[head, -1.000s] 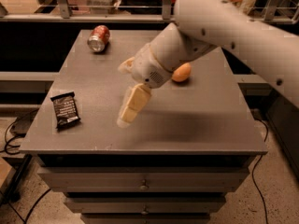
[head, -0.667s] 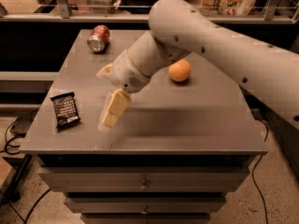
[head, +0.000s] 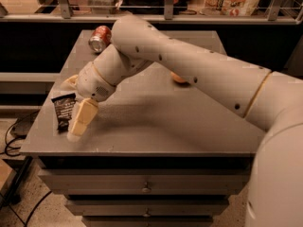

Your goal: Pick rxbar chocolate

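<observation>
While spread jaws hover above table (head: 189, 122), rxbar chocolate (head: 63, 109) lies just beside.

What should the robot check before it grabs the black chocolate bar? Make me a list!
1. End effector open: ok, its fingers are apart.
2. End effector at the rxbar chocolate: ok, right at it, near the table's front corner.
3. Bar lying flat with nothing on top: ok.
4. Bar lined up between both fingers: cannot tell; one finger stands beside the bar's edge nearer the table's middle.
5. Red can and orange fruit out of the way: ok, both are farther back.
</observation>
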Available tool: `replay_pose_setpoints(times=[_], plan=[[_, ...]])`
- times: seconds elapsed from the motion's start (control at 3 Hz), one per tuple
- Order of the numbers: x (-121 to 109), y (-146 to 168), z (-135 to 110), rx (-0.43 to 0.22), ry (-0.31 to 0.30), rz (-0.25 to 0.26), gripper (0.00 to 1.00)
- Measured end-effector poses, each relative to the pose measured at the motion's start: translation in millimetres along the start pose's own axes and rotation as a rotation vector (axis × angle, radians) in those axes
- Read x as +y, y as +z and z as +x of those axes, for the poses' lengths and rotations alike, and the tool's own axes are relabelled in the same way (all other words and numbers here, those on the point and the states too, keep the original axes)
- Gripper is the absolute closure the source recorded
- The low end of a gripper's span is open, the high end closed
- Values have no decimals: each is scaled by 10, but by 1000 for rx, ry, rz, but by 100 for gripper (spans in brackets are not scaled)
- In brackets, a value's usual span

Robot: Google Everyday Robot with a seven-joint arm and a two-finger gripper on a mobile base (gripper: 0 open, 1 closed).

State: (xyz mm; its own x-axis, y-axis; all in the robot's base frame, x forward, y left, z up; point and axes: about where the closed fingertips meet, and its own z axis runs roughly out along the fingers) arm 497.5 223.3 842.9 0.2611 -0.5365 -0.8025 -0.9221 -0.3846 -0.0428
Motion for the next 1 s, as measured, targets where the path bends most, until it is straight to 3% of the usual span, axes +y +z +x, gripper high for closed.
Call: replay_pose_setpoints(times=[0.33, 1.0], plan=[[-63, 305, -71, -46, -23, -50, 3], [-90, 378, -75, -67, -26, -54, 49]])
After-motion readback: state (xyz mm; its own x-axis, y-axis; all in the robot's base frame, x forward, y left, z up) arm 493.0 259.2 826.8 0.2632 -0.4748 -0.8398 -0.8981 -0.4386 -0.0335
